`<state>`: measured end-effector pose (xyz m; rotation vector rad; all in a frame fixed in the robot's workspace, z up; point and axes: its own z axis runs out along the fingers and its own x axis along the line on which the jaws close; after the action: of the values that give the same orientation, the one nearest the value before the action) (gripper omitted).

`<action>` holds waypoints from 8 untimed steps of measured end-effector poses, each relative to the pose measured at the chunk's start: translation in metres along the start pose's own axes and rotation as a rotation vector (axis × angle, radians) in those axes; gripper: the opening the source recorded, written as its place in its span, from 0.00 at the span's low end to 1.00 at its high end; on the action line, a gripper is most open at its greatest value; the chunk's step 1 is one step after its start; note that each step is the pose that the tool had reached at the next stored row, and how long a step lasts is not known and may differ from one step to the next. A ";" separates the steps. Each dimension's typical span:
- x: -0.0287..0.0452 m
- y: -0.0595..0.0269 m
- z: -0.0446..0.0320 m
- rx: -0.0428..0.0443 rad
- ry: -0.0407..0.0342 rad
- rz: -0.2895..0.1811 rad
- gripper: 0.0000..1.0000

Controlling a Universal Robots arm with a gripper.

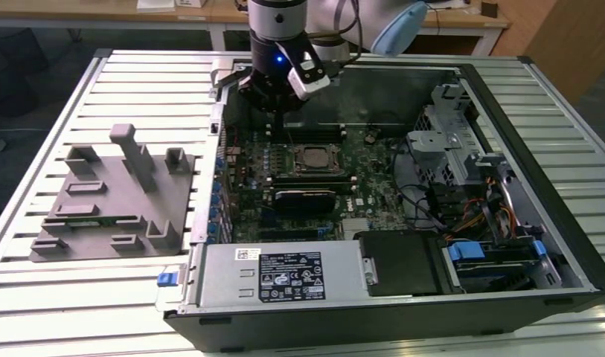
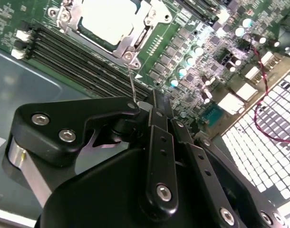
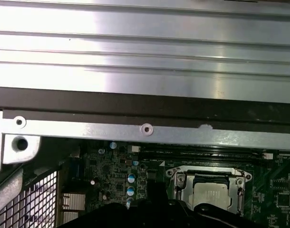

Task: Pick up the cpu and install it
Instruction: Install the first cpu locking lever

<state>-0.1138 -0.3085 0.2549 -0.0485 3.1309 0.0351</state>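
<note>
The cpu (image 1: 312, 158) shows its pale silvery top inside the metal-framed socket of the green motherboard (image 1: 372, 171), which lies in the open computer case. Both wrist views show the cpu (image 2: 109, 19) (image 3: 212, 197) lying flat within the socket frame. A thin wire lever (image 2: 131, 83) stands up beside the socket. In the exterior view my gripper (image 1: 272, 108) hangs above the far edge of the board, behind the socket and apart from the cpu. The second wrist view looks past the black gripper (image 2: 154, 99) at the memory slots (image 2: 78, 52).
A large grey slotted block (image 1: 114, 201) lies on the slatted table at the exterior view's left. A power supply (image 1: 282, 275) fills the case's near side. A drive cage (image 1: 451, 149) and cables stand at the right. The case's metal wall (image 3: 145, 128) runs close behind the gripper.
</note>
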 end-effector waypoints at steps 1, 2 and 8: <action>0.0000 0.0003 0.0000 -0.0007 -0.0034 -0.002 0.11; 0.0000 0.0006 0.0000 -0.0012 -0.0062 -0.003 0.11; -0.0047 0.0009 0.0000 -0.0022 -0.0116 -0.007 0.11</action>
<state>-0.1091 -0.3075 0.2549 -0.0594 3.1190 0.0386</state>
